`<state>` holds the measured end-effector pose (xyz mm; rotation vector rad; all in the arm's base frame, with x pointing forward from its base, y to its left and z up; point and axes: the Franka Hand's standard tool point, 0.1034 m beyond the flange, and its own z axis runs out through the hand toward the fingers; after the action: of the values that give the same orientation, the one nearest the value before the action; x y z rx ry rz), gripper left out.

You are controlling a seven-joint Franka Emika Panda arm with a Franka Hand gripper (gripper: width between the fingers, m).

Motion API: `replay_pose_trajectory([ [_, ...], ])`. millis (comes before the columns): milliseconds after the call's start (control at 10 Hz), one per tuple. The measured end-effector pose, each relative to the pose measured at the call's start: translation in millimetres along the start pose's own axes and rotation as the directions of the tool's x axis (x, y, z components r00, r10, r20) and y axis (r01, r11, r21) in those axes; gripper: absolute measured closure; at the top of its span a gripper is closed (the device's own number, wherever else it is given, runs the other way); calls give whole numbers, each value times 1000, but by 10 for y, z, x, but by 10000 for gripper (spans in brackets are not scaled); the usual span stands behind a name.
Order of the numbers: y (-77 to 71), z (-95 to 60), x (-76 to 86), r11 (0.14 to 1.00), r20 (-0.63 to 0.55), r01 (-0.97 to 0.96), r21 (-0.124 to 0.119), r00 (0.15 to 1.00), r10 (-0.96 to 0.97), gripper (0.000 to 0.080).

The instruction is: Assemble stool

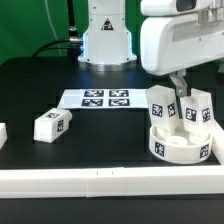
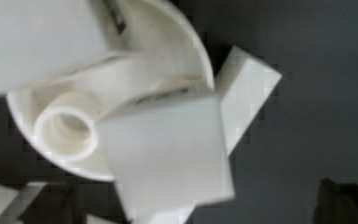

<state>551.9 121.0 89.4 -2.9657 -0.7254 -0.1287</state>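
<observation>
Just below pincer (image 1: 182, 100), seat disc (image 1: 178, 150)

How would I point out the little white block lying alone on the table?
Find the marker board mid-table. On the exterior view's left of it, nearer the front, lies the block, flat on the black tabletop. The other two blocks stand in the round seat.

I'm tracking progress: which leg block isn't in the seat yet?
The loose leg block, lying on the black table toward the exterior view's left; the other two leg blocks stand in the seat disc.
</observation>
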Motion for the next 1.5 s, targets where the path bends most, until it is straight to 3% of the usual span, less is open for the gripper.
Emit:
replay_pose_trajectory([
  [200, 6, 111, -5, 1000, 13, -1, 1, 1000, 1, 151],
  [400, 3, 126, -7, 1000, 14, 0, 1, 1000, 0, 151],
  [500, 5, 124, -5, 1000, 13, -10, 1, 1000, 10, 253],
  [600, 7, 126, -7, 999, 14, -34, 1, 999, 34, 253],
  [700, 19, 124, -10, 999, 14, -36, 0, 999, 36, 448],
  [1100, 19, 125, -11, 967, 13, -255, -2, 967, 255, 462],
  [1300, 3, 129, -4, 862, 2, -506, -4, 862, 506, 462],
  [1500, -13, 128, -5, 686, -13, -728, 1, 686, 727, 462],
])
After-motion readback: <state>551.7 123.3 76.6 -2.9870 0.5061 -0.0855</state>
